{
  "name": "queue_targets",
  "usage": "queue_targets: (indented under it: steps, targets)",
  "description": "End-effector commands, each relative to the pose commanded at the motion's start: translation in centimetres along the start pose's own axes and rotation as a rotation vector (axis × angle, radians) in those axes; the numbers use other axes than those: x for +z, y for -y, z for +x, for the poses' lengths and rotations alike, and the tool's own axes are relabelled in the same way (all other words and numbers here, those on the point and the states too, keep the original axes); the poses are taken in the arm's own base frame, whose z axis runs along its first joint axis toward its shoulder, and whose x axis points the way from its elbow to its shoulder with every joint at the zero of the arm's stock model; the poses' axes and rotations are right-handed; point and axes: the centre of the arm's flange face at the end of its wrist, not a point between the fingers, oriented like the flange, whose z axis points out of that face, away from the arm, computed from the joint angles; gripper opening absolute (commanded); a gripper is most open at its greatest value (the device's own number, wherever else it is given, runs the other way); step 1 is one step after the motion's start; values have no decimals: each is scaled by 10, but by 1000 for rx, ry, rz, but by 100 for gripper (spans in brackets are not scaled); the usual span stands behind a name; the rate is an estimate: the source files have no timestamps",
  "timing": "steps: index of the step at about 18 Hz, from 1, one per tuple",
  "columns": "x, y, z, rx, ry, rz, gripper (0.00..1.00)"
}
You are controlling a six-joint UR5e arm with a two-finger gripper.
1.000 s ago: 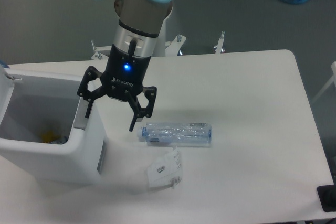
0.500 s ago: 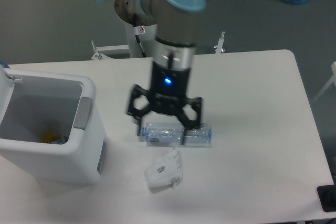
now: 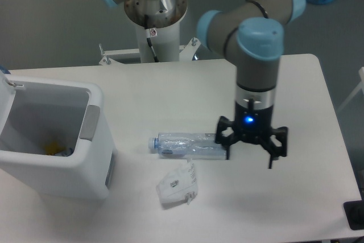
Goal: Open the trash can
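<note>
The black two-finger gripper [image 3: 250, 155] hangs with its fingers spread wide and pointing down over the white table [image 3: 284, 83], holding nothing. Its left-side finger, as seen by the camera, stands at the base end of the clear plastic bottle [image 3: 187, 144] lying on its side; whether it touches the bottle cannot be told. The other finger hangs over bare tabletop. A blue light glows on the gripper body, under the grey and pale-blue arm [image 3: 259, 44] that reaches down from the top of the view.

Right of the gripper the table runs bare to its right edge, and bare surface lies in front of it toward the near edge. Behind it the tabletop is open back to the far edge, where the arm's round base [image 3: 154, 9] stands.

The bottle's capped end points left, toward the bin. Just in front of the bottle lies a small white wrinkled packet [image 3: 178, 184], near it but apart.

Well left of the gripper, at the table's left side, stands the large white boxy plastic trash can [image 3: 54, 166]. Its top is open, the hollow inside shows with something yellow at the bottom, and the grey rectangular push tab [image 3: 88, 122] sits on its right rim.
</note>
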Motion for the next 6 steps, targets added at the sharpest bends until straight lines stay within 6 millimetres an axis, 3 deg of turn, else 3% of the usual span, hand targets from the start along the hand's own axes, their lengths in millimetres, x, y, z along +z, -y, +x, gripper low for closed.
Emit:
queue_targets:
  steps: [6]
  targets:
    - [26,-6,-1,80,-7,-102,100]
